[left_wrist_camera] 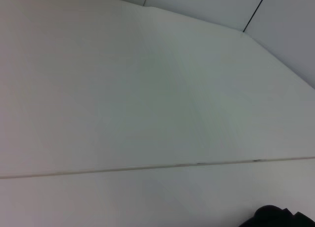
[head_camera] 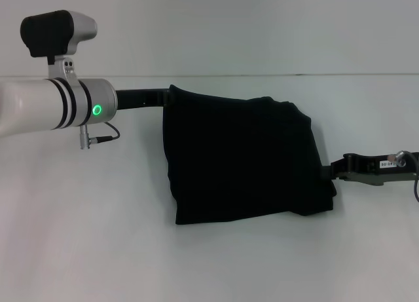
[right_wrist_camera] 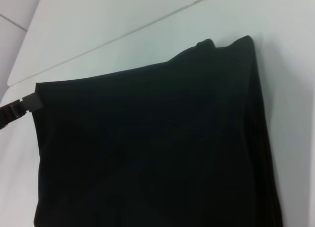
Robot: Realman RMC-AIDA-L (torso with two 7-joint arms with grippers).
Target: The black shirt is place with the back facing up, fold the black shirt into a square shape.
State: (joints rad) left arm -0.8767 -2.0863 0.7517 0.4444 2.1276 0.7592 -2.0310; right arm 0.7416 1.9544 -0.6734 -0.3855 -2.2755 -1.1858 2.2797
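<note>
The black shirt [head_camera: 242, 161] lies as a roughly rectangular folded bundle in the middle of the white table [head_camera: 91, 236], plain black side up, no lettering showing. My left gripper [head_camera: 165, 97] reaches in from the left and meets the shirt's far left corner, where its tip shows on top of the cloth. My right gripper [head_camera: 331, 171] comes in from the right and meets the shirt's right edge near its lower corner, its tip also on top of the cloth. The right wrist view is filled by the shirt [right_wrist_camera: 157, 148], with the left gripper [right_wrist_camera: 22, 109] at its edge. A scrap of the shirt [left_wrist_camera: 278, 218] shows in the left wrist view.
A seam in the table runs across behind the shirt, with more white table beyond it. A thin cable [head_camera: 98, 137] loops under my left forearm. Bare table surface lies in front of and to both sides of the shirt.
</note>
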